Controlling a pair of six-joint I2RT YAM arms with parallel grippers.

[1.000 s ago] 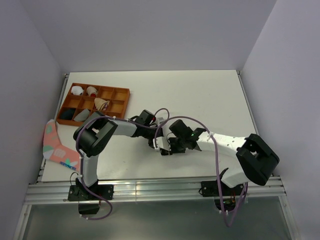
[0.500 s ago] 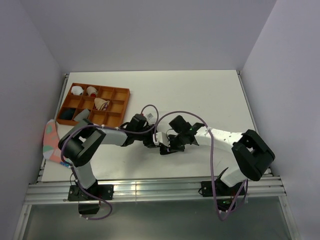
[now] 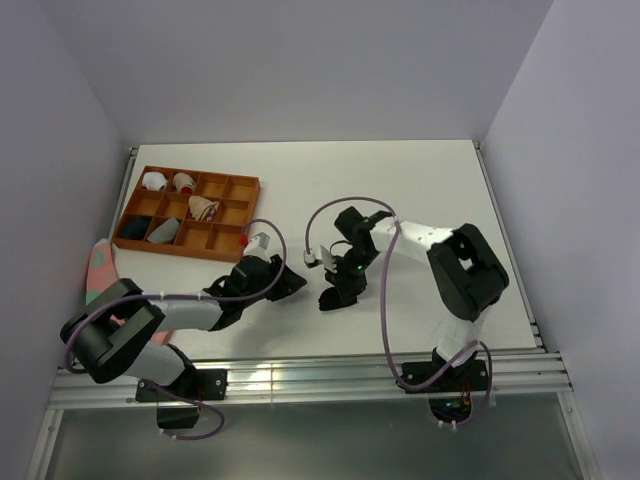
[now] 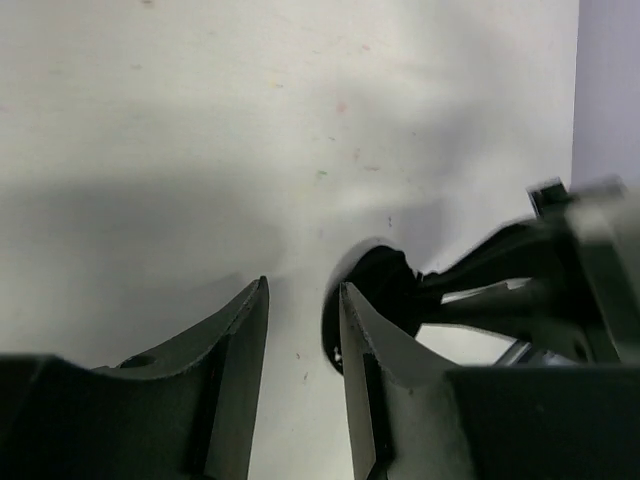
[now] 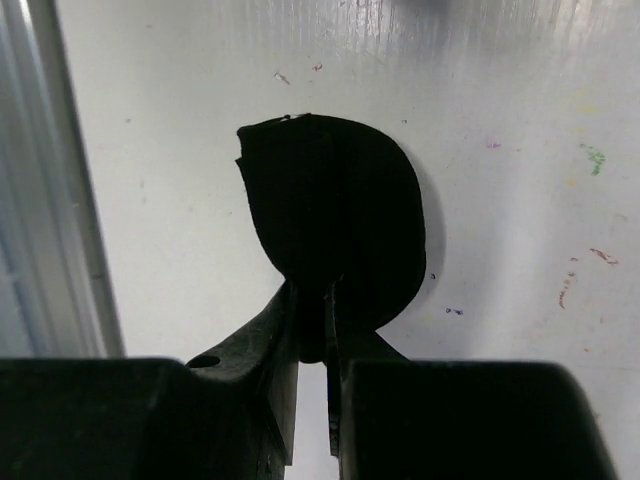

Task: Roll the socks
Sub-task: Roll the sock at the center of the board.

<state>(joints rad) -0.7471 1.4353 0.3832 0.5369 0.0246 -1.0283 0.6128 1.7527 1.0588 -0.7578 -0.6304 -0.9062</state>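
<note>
The right tool (image 5: 312,335) is closed on the black sock (image 5: 330,215). Both fingers pinch one edge of the sock, with no visible gap between them. In the right wrist view the sock shows as a compact, rounded dark mass. It lies on the tabletop (image 3: 400,190), about midway between the left and right edges and nearer the near edge than the far one.

The left tool (image 4: 303,340) is open. Its two fingers stand apart, with only bare tabletop between them. It sits low, just to the left of the black sock and pointing toward it. In the left wrist view one finger overlaps the dark edge of the sock, so it cannot be told whether they touch. The top view shows a narrow strip of tabletop between them.

An orange compartment tray (image 3: 204,175) stands near the far left corner of the tabletop. One of its middle compartments holds what appears to be the tan sock (image 3: 203,208), folded, with a darker reddish part. The item is too small in the view to confirm this. Two white bundles (image 3: 155,181) occupy the far-left compartments of the tray. A pink sock (image 3: 100,268) lies at the left edge of the tabletop, just in front of the tray and partly behind the left arm.
</note>
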